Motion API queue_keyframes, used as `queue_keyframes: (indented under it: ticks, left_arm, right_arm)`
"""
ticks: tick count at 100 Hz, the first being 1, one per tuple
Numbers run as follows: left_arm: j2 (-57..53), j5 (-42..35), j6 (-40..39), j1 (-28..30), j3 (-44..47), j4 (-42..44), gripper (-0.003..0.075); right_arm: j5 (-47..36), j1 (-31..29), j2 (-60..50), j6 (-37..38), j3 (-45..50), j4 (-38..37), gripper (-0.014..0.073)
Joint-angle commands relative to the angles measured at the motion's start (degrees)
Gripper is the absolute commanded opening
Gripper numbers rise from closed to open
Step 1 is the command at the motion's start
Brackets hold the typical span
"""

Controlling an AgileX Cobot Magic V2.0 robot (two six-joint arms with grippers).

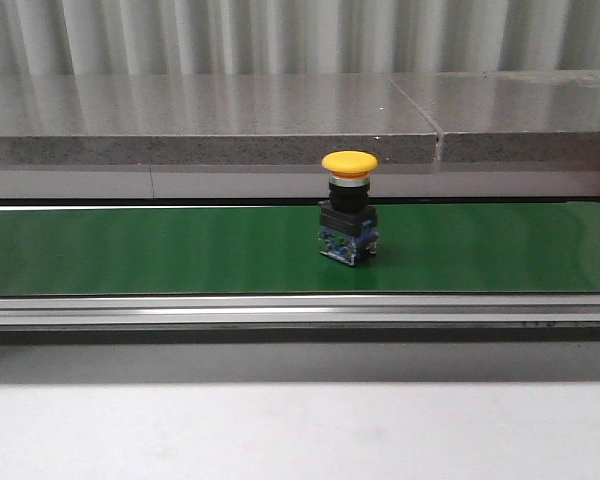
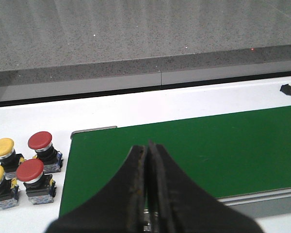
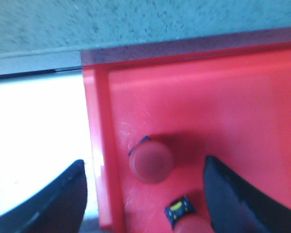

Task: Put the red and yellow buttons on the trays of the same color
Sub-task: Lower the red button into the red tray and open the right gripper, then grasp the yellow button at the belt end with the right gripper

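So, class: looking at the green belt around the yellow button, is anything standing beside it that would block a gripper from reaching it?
Nothing visible does. The yellow button stands alone and upright on the green conveyor belt, with bare belt on both sides. Neither gripper shows in the front view, so the whole approach path cannot be judged.

My left gripper point(image 2: 146, 194) has two black fingers that broaden toward the wrist and taper to thin tips, their inner edges worn and faintly brownish. My right gripper point(image 3: 145, 194) shows two dark, smooth, curved fingers, blurred at this range.
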Motion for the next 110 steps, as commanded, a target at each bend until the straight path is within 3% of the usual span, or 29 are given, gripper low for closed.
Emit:
queue_keyframes:
  ticks: [1, 34, 70, 110]
  left_arm:
    - [0.3, -4.7, -0.1, -0.4, -1.5, -0.5, -0.0020]
    - [0.3, -4.7, -0.1, -0.4, -1.5, -0.5, -0.0020]
    - [0.3, -4.7, -0.1, -0.4, -1.5, -0.5, -0.0020]
    - [0.3, -4.7, -0.1, -0.4, -1.5, -0.5, -0.0020]
  right_arm:
    - [0.7, -0.2, -7.5, -0.6, -0.6, 0.4, 0.0510]
    - [1.0, 2.6, -22.3, -2.6, 17.1, 0.8, 0.0510]
    - [0.6, 15.6, -33.3, -4.9, 38.4, 0.8, 0.0510]
    - [-1.5, 28.0, -33.8, -9.4, 45.4, 1.2, 0.0510]
